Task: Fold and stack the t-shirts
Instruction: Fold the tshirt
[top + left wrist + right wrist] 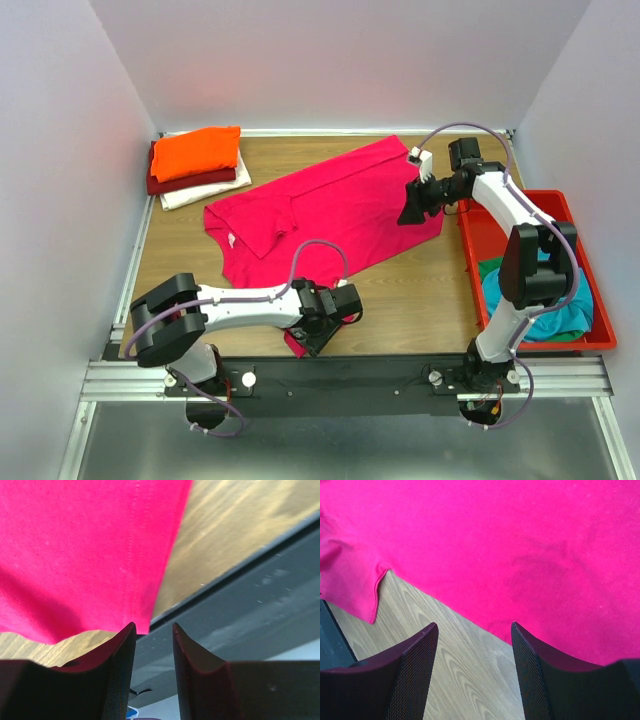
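A bright pink-red t-shirt (330,210) lies spread flat and slanted across the wooden table. My left gripper (318,335) sits at the shirt's near sleeve corner by the table's front edge. In the left wrist view the sleeve corner (142,625) ends just at the left fingertip, and the left gripper (152,625) has a narrow empty gap between its fingers. My right gripper (412,212) hovers at the shirt's right edge. It stands open (474,625) over the shirt, with the shirt's edge (495,540) just beyond the tips. Folded orange (197,152), dark red (200,180) and cream (200,193) t-shirts are stacked at the back left.
A red tray (480,235) at the right holds crumpled teal (555,310) and green (490,268) t-shirts. A dark rail (350,375) runs along the table's near edge, close under the left gripper. White walls close in the back and sides.
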Motion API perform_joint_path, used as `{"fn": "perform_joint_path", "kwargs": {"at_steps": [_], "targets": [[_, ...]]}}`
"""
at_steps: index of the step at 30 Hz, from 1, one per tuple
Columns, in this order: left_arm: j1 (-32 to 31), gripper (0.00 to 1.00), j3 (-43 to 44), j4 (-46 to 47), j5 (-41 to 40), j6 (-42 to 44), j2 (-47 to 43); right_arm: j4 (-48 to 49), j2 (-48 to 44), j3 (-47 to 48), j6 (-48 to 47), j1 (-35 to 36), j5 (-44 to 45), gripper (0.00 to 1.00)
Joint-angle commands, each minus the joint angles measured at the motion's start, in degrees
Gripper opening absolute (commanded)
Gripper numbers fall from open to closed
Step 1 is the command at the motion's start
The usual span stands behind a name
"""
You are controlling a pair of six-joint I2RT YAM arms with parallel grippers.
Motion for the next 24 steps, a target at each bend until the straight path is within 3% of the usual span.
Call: {"fn": "perform_joint_path", "kwargs": {"at_steps": [1,15,21,24], "targets": [[-0.41,0.43,-0.33,-1.27,-3.22,-1.56,1.31,-0.39,0.54,-0.55,-1.04,0.08,-2.10,0.67],[-0.49,0.36,-3.93,-0.21,-3.31,-1.12,3.77,-0.48,0.62,-0.64,-0.95,-0.18,-3.24,0.68],[-0.49,0.14,-3.85,0.40,-3.49,-0.95,3.86,-0.48,0.62,-0.73,-0.95,-0.27,-3.06,0.68],[-0.49,0.08,-2.27,-0.47,-4.01,-1.38,2.46,-0.48,0.54,-0.73,-1.30,-0.27,-2.19,0.68]]}}
